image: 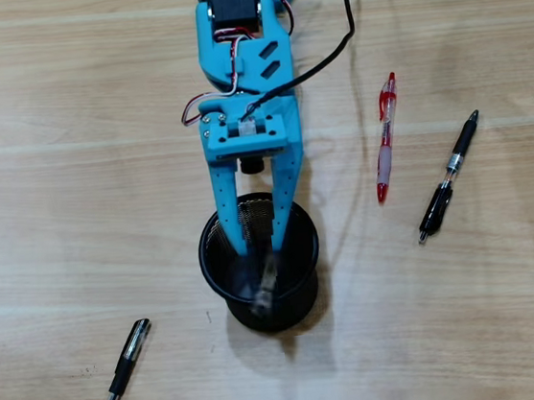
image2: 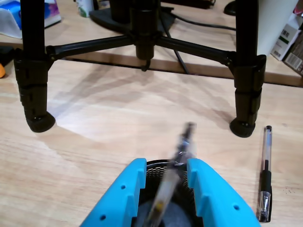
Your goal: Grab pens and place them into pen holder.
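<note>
The blue jaws (image2: 165, 189) stand parted over the mesh pen holder (image: 220, 275); the blurred clear-grey click pen (image2: 176, 165) tilts between them, apparently released. Falling askew, it could catch the rim and tip out.

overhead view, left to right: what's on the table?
clear stick pen with black cap → pen holder, with the gripper over it and a blurred pen between the open fingers → red translucent pen → black pen with silver band
</note>
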Tool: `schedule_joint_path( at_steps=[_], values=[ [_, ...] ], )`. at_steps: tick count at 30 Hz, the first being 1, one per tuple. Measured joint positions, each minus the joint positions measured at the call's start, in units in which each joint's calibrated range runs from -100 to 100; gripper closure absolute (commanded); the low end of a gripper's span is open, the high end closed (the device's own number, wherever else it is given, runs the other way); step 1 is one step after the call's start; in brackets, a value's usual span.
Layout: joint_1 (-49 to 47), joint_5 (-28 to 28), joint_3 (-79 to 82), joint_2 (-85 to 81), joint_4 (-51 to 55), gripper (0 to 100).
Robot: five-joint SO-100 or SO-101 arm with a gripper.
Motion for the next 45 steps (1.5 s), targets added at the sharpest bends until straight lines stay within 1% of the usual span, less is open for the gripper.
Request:
schedule_joint_path(
  at_steps=[4, 6, 8, 11, 16, 17, 19, 24, 28, 30, 33, 39, 45],
  values=[
    [0.0, 0.0, 0.0, 0.0, 0.0, 89],
    [-0.1, 0.0, 0.0, 0.0, 0.0, 92],
    [-0.48, 0.0, 0.0, -0.42, 0.0, 97],
    [-0.67, 0.0, 2.04, -3.48, 0.0, 98],
    [-1.33, 0.0, 12.51, -13.34, 0.0, 98],
    [-2.86, 0.0, 17.66, -17.67, 0.26, 98],
    [-4.1, 0.0, 20.14, -20.31, 1.55, 98],
    [-8.19, 0.88, 21.74, -30.33, 19.94, 98],
    [-11.43, 0.88, 21.74, -34.41, 35.22, 98],
    [-13.05, -0.57, 21.74, -35.26, 40.31, 98],
    [-16.77, -3.64, 21.74, -35.34, 44.89, 98],
    [-22.96, -10.4, 21.74, -35.09, 50.15, 98],
    [-29.63, -15.4, 20.85, -28.97, 51.45, 98]
  ],
)
